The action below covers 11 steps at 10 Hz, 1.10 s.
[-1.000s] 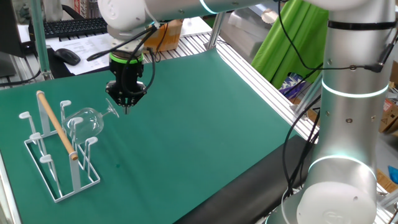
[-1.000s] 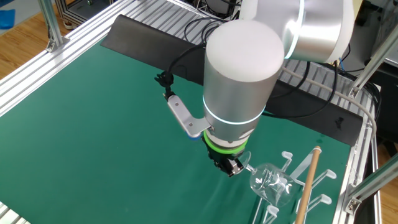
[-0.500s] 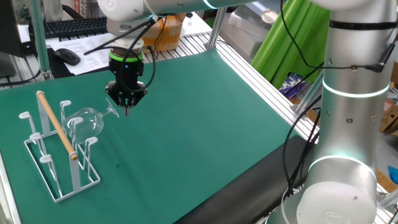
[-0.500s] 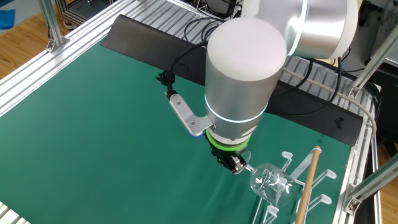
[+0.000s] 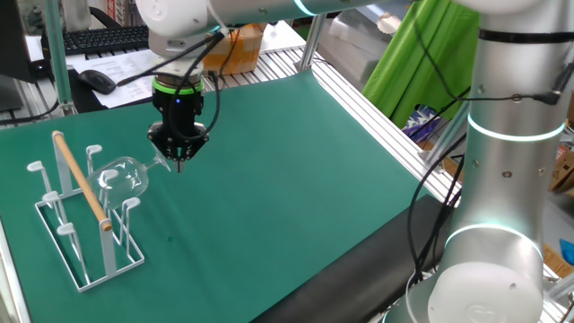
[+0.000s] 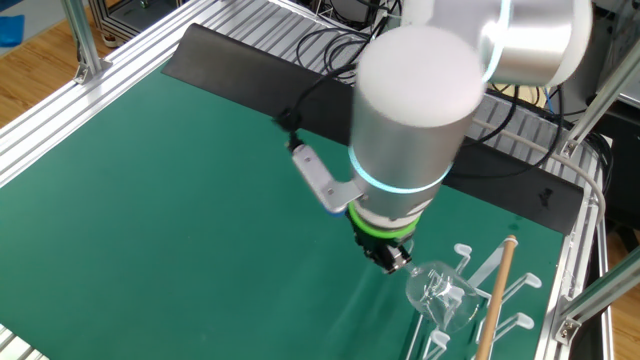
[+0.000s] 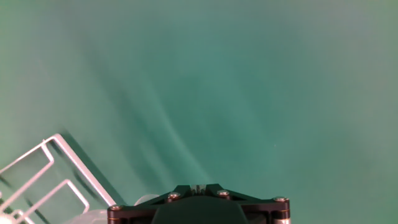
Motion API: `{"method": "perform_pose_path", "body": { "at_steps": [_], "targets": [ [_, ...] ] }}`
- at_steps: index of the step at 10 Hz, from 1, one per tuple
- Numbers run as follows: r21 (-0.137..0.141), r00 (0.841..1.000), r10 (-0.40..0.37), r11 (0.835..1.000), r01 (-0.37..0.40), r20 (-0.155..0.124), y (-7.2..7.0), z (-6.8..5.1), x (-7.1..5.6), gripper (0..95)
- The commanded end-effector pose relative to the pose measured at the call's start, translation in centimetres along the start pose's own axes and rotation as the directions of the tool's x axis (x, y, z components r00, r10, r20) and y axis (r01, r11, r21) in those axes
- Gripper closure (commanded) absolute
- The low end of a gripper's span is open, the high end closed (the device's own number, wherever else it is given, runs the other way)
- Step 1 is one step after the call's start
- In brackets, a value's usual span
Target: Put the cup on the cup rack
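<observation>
The cup (image 5: 123,176) is a clear stemmed glass lying on its side, its bowl among the upright pegs of the white wire cup rack (image 5: 90,285), beside the rack's wooden rod. Its stem points right toward my gripper (image 5: 178,163), which hangs straight down with its fingertips pressed together at the rim of the glass's foot. From the other side, the gripper (image 6: 397,265) meets the foot and the cup (image 6: 440,292) sits over the rack (image 6: 462,252). In the hand view the gripper (image 7: 196,185) is shut; a pale bit of the cup (image 7: 146,200) shows at its left, with the rack (image 7: 37,168) beyond.
Green mat (image 5: 296,179) covers the table. An aluminium frame rail (image 5: 377,117) runs along its far edge. A keyboard (image 5: 108,38), mouse and papers lie on the desk behind. The arm's big silver base column (image 5: 502,179) stands at the right.
The gripper has shifted a little toward the rack, and the cup has moved slightly with it, its bowl further in among the pegs.
</observation>
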<state>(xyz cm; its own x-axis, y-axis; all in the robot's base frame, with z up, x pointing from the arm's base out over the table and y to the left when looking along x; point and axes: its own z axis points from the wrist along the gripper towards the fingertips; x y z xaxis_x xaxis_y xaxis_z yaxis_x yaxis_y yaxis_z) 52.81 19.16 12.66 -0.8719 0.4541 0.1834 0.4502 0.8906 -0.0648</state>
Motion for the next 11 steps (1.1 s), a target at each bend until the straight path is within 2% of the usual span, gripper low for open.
{"method": "perform_pose_path", "body": {
  "at_steps": [1,6,8,11],
  "targets": [
    [0.001,1.000,-0.005,1.000,0.005,-0.007,0.1,-0.4,0.0,95.0],
    [0.007,1.000,0.008,1.000,-0.008,-0.009,0.9,-1.5,0.7,95.0],
    [0.020,0.999,0.026,0.999,-0.026,-0.024,1.7,-2.7,1.6,95.0],
    [0.032,0.999,0.029,0.999,-0.027,-0.033,2.0,-3.7,2.2,95.0]
  ]
}}
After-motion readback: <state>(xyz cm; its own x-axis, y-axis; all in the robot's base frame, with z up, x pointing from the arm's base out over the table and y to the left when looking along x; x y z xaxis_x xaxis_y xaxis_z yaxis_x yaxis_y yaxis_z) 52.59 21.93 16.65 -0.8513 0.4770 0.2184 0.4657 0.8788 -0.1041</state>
